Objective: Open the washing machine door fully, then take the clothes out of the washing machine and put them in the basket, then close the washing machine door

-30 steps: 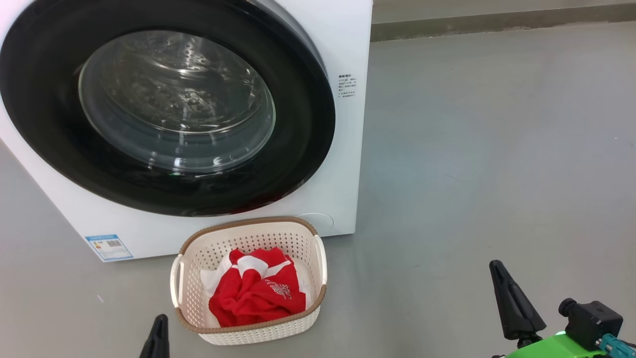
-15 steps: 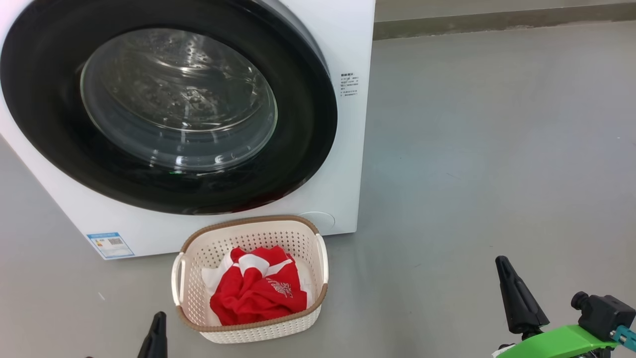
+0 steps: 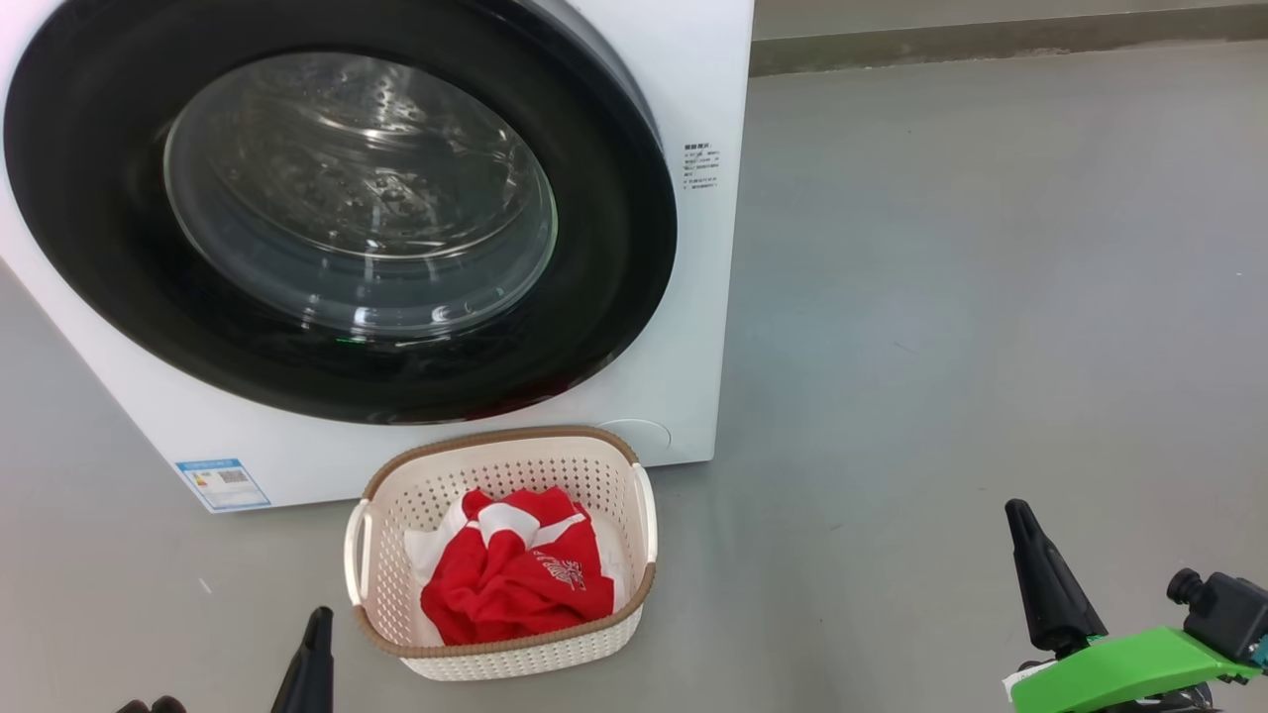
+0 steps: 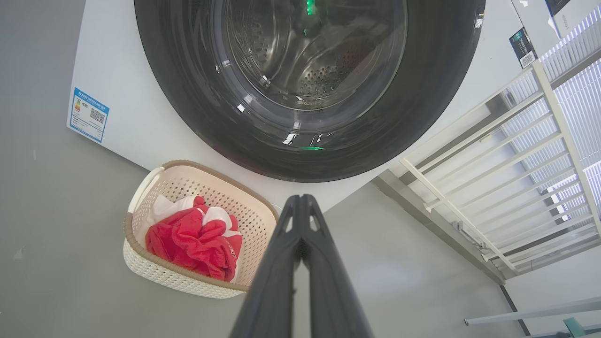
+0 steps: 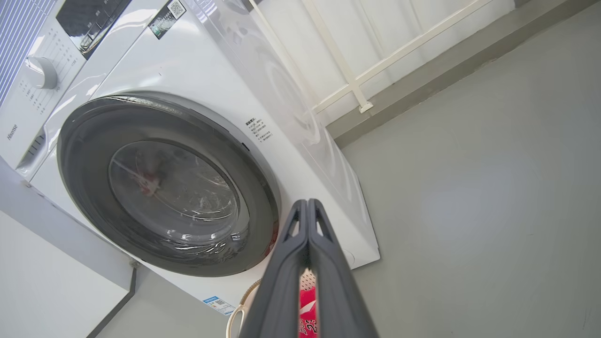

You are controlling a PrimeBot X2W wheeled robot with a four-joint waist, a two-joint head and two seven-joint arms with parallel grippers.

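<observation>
We see the washing machine door [image 3: 357, 198] lying flush against the white washing machine [image 3: 693, 99]. The drum behind the glass looks bare. The cream basket [image 3: 515, 663] sits on the grey floor [image 3: 941, 297] just in front of the machine's lower edge, with the red and white clothes [image 3: 515, 589] bunched inside it.

Over the last second none of these things has moved relative to the others. The whole picture has slid slightly, so the head camera has shifted, and the right end effector [image 3: 1050, 579] has drifted a little toward the right edge. We judge the task as good as done, with the arms backing off.

Both arms sit low and near, fingers pointing toward the far side. The left end effector [image 3: 312, 659] is just left of the basket, and the right one is well apart to its right. Each has its fingers pressed together, holding nothing.
</observation>
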